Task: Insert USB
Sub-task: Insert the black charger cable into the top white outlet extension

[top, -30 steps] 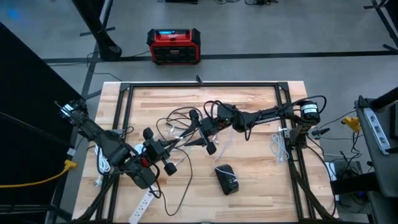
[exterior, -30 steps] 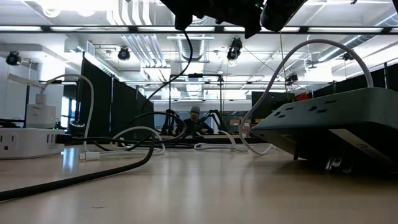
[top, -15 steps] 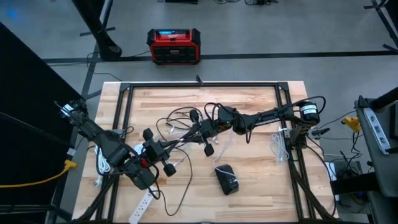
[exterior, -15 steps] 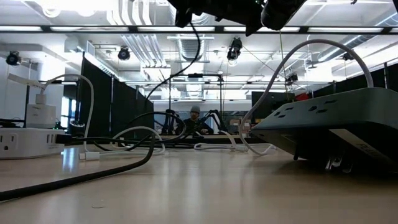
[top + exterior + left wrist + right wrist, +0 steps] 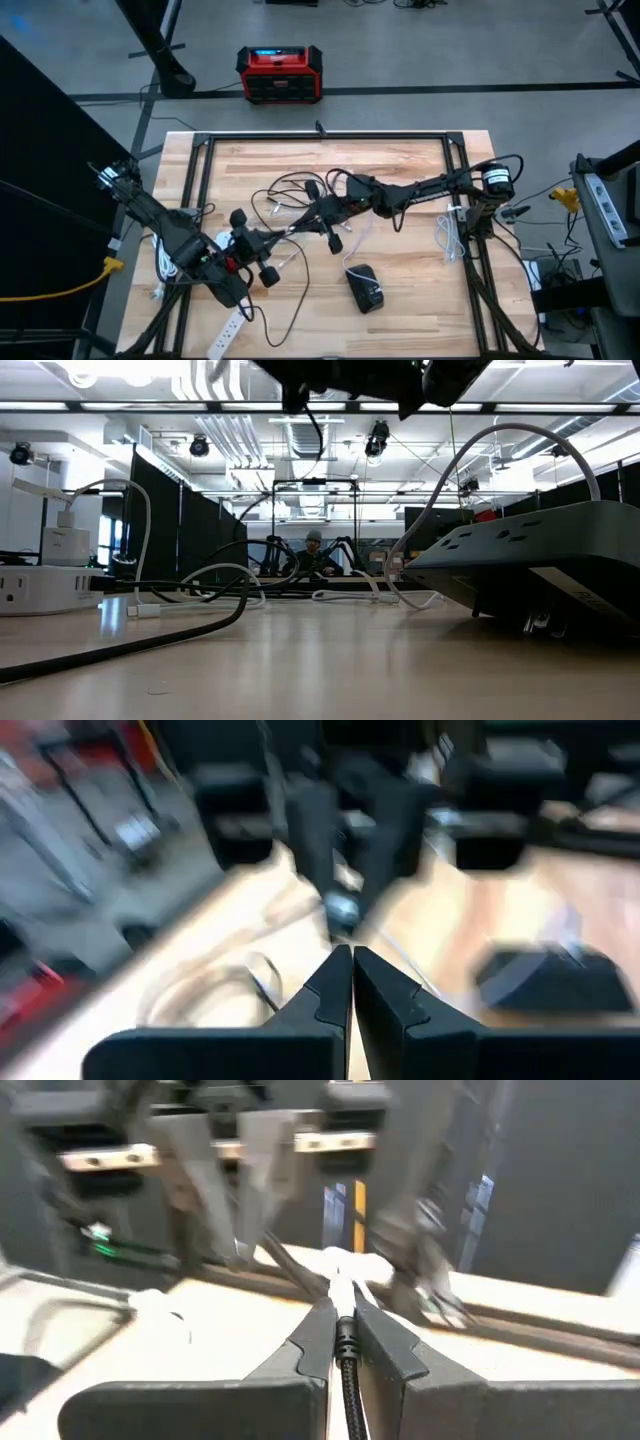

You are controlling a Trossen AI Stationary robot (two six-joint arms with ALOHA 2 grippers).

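While right gripper (image 5: 341, 1312) pinches ribbed black cable (image 5: 347, 1370), left gripper (image 5: 352, 963) closed, wooden table (image 5: 400, 165).

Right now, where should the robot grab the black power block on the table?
Probably across its two long sides near the middle, coming straight down from above. The black power block lies on the table with both long sides free. A white cable lies by its far end, so the ends look like worse places to grip.

Pale plank-wood table (image 5: 400, 165) with dark metal frame; matt black plastic power strip (image 5: 540, 565).
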